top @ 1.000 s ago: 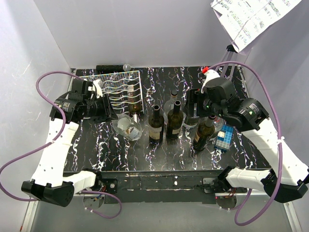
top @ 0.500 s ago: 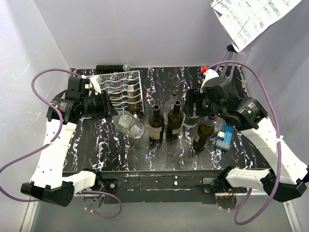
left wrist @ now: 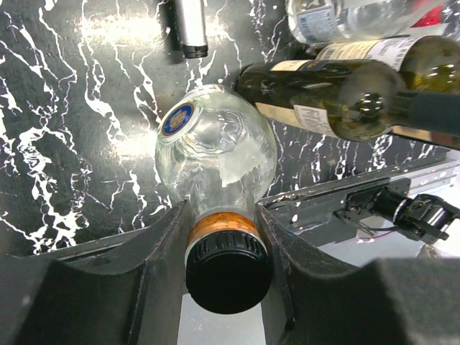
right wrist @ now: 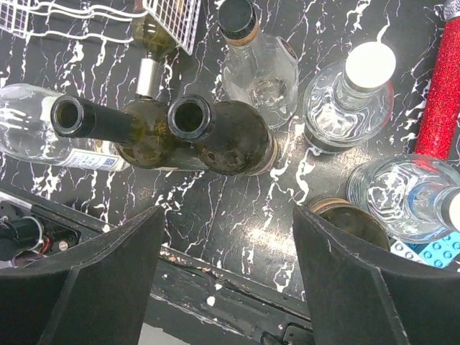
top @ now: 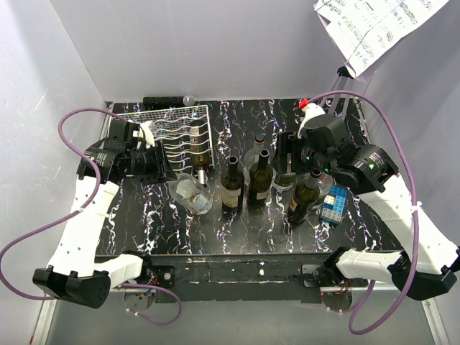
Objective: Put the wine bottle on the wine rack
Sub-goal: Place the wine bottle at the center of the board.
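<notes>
The white wire wine rack (top: 172, 129) stands at the back left, with one dark bottle (top: 200, 149) lying in it, its silver-capped neck (left wrist: 190, 29) sticking out. My left gripper (top: 162, 169) (left wrist: 223, 224) is shut on the neck of a clear glass bottle (top: 190, 194) (left wrist: 215, 144) with a black cap and an orange band. It holds the bottle tilted just in front of the rack. My right gripper (top: 287, 162) (right wrist: 226, 215) is open and empty above the table, among the standing bottles. The rack's corner (right wrist: 172, 18) shows in the right wrist view.
Two open dark green bottles (top: 231, 183) (top: 259, 180) stand mid-table. A clear bottle (top: 255, 152), a white-capped clear bottle (right wrist: 352, 93), another dark bottle (top: 305, 198), a blue block (top: 334, 205) and a red glitter tube (right wrist: 438, 93) crowd the right side.
My left arm swayed slightly left and back, keeping the clear bottle in its grip; the bottle's body now sits a little nearer. The right arm has not moved.
</notes>
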You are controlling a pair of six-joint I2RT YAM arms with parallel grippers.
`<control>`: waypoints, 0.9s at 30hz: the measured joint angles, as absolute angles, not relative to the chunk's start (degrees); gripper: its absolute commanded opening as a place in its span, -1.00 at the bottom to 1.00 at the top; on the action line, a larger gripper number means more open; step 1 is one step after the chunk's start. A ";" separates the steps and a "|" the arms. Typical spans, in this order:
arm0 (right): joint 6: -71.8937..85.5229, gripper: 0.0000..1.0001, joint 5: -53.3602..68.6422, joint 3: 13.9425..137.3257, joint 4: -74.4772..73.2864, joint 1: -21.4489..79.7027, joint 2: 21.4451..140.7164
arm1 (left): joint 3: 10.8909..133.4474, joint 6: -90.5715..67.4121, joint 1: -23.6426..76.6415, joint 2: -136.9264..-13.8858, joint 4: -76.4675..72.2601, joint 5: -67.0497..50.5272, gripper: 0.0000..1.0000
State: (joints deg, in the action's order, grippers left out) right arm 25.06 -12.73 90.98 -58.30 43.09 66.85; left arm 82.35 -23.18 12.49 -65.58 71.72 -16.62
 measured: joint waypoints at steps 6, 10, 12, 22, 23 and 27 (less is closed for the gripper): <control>25.06 0.58 -11.92 90.98 -58.22 43.09 66.85 | 80.18 -21.04 13.58 -65.49 72.03 -15.46 -1.00; 24.97 0.59 -11.00 90.98 -58.06 43.09 66.85 | 80.18 -19.09 16.93 -65.56 71.88 -13.93 -1.00; 24.69 0.60 -10.31 90.98 -58.06 43.09 66.85 | 80.18 -17.98 19.90 -65.89 72.03 -11.94 -1.00; 22.00 0.68 -4.12 90.98 -55.05 43.09 66.85 | 80.18 -14.68 30.22 -70.91 74.78 -3.01 -1.00; 21.58 0.69 -2.83 90.98 -54.57 43.09 66.85 | 80.18 -14.20 31.03 -71.11 75.18 -2.00 -1.00; 20.08 0.70 1.32 91.85 -53.30 43.18 67.35 | 79.99 -12.67 33.15 -71.75 75.83 0.75 -1.00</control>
